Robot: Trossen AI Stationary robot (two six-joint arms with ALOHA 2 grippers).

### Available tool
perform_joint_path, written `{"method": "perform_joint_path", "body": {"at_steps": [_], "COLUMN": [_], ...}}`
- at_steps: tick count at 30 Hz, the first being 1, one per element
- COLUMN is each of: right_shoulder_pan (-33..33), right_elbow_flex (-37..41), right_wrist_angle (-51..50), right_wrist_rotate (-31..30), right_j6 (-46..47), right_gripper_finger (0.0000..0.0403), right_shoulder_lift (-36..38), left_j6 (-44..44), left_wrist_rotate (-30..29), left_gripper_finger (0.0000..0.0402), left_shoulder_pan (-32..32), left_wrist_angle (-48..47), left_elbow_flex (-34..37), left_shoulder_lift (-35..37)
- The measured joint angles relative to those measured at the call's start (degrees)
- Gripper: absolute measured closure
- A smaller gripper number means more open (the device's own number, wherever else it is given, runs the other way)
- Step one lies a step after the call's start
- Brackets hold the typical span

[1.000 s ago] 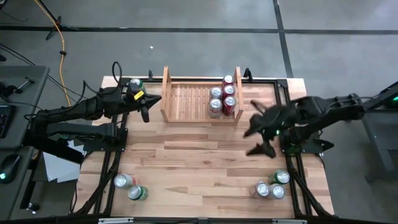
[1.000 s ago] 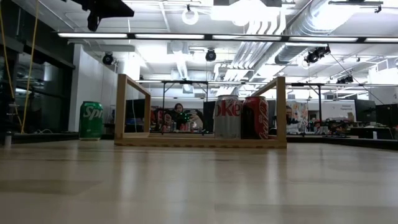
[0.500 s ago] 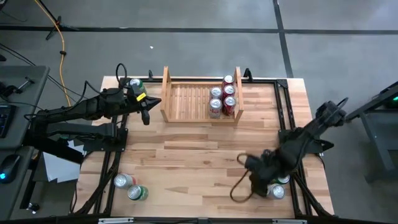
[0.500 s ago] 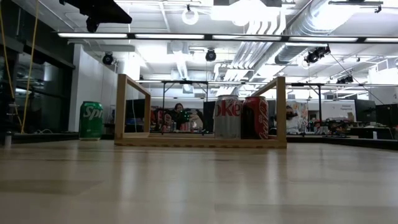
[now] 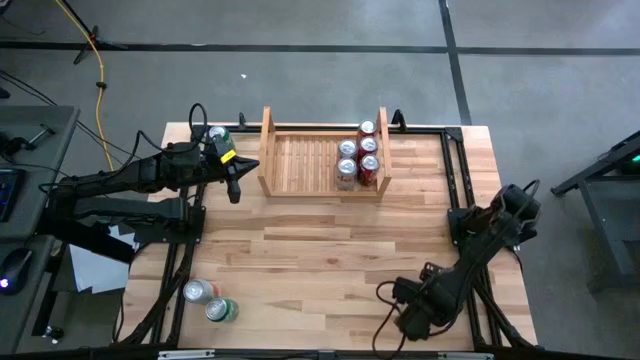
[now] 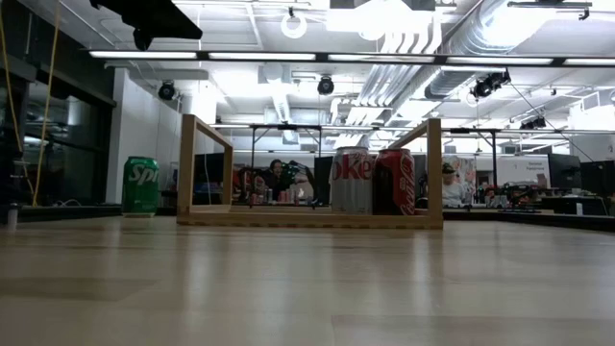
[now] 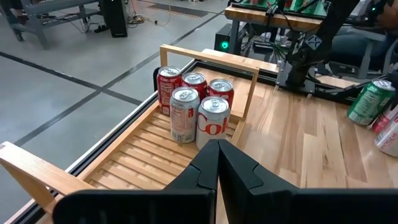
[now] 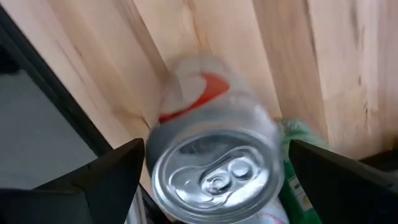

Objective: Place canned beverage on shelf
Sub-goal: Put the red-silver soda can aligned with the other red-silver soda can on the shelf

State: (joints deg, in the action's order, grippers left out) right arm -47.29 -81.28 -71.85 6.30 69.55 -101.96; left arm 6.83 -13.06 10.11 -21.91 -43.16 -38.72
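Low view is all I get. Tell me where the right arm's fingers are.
Observer: The right gripper is over the table's near right corner. Its fingers are open, and a silver can with red print shows between them, not gripped.
Operator: Now report the left one.
Observer: The left gripper hangs just outside the shelf's left side board, with its fingers shut on nothing.
Operator: Count the shelf's cans; I see two.
Observer: The left wrist view shows five cans standing bunched at the shelf's right end.
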Motion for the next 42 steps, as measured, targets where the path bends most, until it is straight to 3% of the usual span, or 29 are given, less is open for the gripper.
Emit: {"method": "perform_joint_path", "body": {"at_steps": [5, 11, 16, 21, 26, 33, 42], "right_shoulder_pan": [-1.2, -1.2, -0.7, 0.8, 5.1, 15.8, 30.5], "right_elbow_flex": [0.0, 0.0, -0.6, -9.6, -21.9, -27.8, -27.3], "right_wrist_angle": [-0.4, -0.5, -1.5, -9.8, -18.6, -16.1, -1.0], "right_wrist_rotate": [1.0, -0.9, 0.1, -2.2, -12.8, -27.2, -27.2], "right_j6": [0.3, 2.4, 1.1, -5.0, -8.3, -18.5, -45.1], "right_gripper_finger": [0.0029, 0.0117, 0.0119, 0.0119, 0.0119, 0.0119, 0.0119], "right_shoulder_lift": [-3.4, -3.7, -2.6, 1.7, 5.1, 6.1, 6.1], "left_j6": [0.0, 0.0, 0.0, 0.0, 0.4, 3.6, 6.6], "left_wrist_rotate": [-0.8, -2.4, -3.0, -2.4, -1.0, 7.8, 17.4], "left_gripper_finger": [0.0401, 0.0401, 0.0401, 0.0401, 0.0393, 0.0317, 0.0169], "left_shoulder_pan": [0.0, 0.0, 0.0, 0.0, 0.0, -0.1, -6.9], "left_wrist_angle": [0.0, 0.0, 0.2, 2.2, 6.7, 12.0, 27.0], "left_elbow_flex": [0.0, 0.0, 0.0, 0.0, 0.0, 0.0, -0.1], "left_shoulder_lift": [0.0, 0.0, 0.0, 0.0, 0.0, 0.0, -2.6]}}
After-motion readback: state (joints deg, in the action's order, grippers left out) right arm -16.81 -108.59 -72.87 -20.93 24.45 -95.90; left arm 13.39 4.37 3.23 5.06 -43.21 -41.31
